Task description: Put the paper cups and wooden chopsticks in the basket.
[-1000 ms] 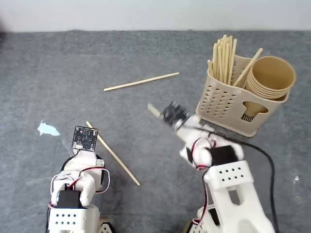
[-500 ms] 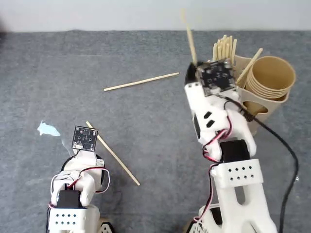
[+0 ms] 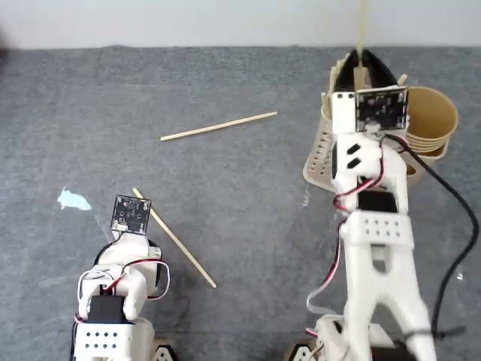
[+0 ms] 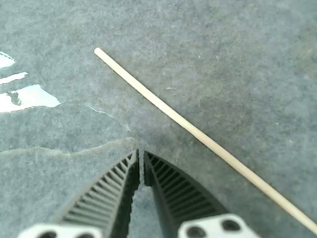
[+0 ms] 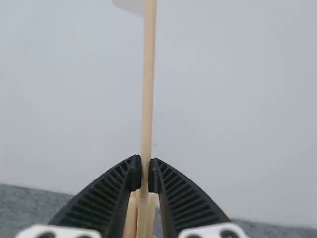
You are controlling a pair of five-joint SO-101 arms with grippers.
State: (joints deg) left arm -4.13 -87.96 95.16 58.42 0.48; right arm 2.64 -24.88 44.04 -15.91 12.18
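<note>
Bordering the grey counter (image 3: 225, 218) along the frame's top, a pale wall (image 3: 188, 22) is seen. A chopstick (image 5: 147, 74) is clamped upright in the right claw (image 5: 143, 169) above the basket (image 3: 319, 154); the left claw (image 4: 141, 167) is closed.

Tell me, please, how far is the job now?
Done: the paper cups sit in the basket. In hand: the right arm's jaws are shut on the held chopstick, upright above the basket. Left: the far chopstick and the near chopstick lie on the table; the left arm's jaws are shut, empty.
</note>
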